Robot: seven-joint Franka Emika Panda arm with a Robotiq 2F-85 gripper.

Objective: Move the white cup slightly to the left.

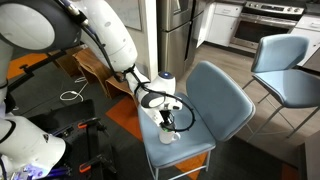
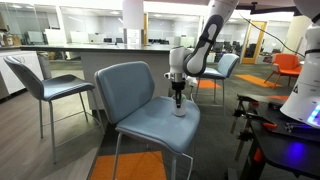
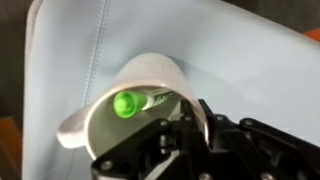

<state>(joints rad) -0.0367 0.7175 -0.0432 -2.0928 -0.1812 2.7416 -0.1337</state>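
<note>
The white cup (image 3: 150, 75) stands on the light-blue chair seat (image 3: 70, 60). It holds a marker with a green cap (image 3: 127, 102). In both exterior views the cup (image 1: 168, 135) (image 2: 180, 111) sits near the seat's front edge, directly under my gripper (image 1: 170, 122) (image 2: 180, 99). In the wrist view my gripper (image 3: 178, 115) straddles the cup's near rim, one finger inside and one outside, closed on the wall. Part of the cup is hidden by the fingers.
The chair's backrest (image 1: 225, 95) (image 2: 125, 85) rises behind the cup. More light-blue chairs (image 1: 290, 65) (image 2: 45, 80) stand nearby. A black cart with cables (image 1: 60, 130) and my own base (image 2: 300, 105) are close to the chair. The floor has orange carpet (image 2: 130, 165).
</note>
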